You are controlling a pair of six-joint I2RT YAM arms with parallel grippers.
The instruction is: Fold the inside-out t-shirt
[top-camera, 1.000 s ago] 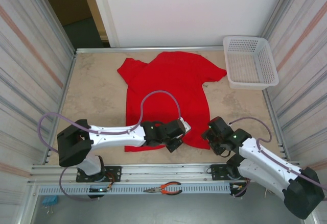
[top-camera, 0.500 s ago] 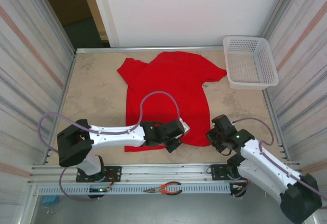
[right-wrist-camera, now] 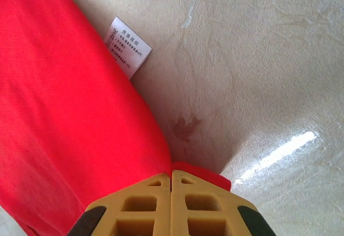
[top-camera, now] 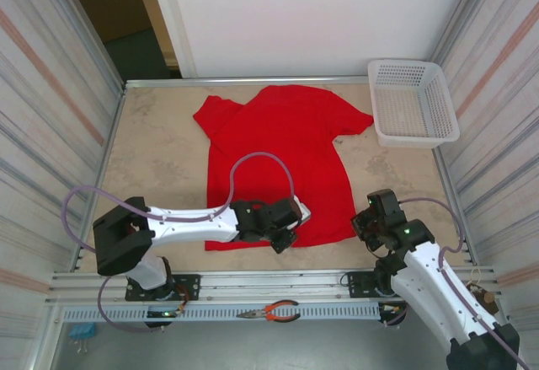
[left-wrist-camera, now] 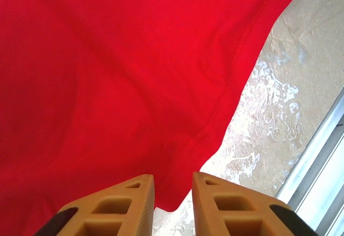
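A red t-shirt (top-camera: 286, 151) lies spread flat on the desk (top-camera: 160, 159), roughly in the middle. Its sleeves point out left and right at the far end and its hem lies at the near end. A white plastic basket (top-camera: 404, 65) stands at the far right corner of the desk, apart from the cloth.

The left fingers (top-camera: 285, 238) hang low over the near hem, about at its middle. In the left wrist view they stand a narrow gap apart. A stitched point of the hem reaches just to that gap, and bare desk shows beyond it to the right.

The right fingers (right-wrist-camera: 171, 179) are at the near right corner of the t-shirt. They are pressed tight together, with a small fold of red cloth caught at their tips. A small white label (right-wrist-camera: 127, 47) with printed lines sticks out from the side edge of the cloth and lies flat on the desk.

A pair of red-handled pliers (top-camera: 274, 311) rests on the metal rail (top-camera: 210, 313) at the near edge, between the two arm bases.
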